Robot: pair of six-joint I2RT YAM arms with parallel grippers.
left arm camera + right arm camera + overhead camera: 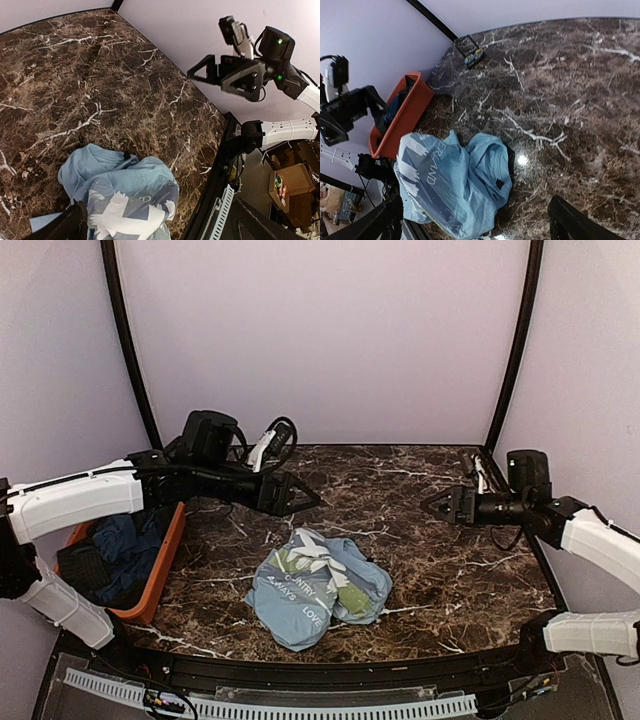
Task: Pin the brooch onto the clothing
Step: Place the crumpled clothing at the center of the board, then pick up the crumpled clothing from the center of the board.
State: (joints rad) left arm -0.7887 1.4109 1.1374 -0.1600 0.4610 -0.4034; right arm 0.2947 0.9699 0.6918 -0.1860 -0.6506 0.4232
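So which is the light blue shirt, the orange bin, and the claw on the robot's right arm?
light blue shirt [315, 585]: top view, middle of the crumpled fabric.
orange bin [165, 555]: top view, the wall nearest the shirt.
right gripper [432, 505]: top view, midway between its open fingertips.

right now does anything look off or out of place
The light blue T-shirt lies crumpled in a heap on the table, folded over itself with its lettering partly hidden, not spread flat. Nothing looks spilled or broken.
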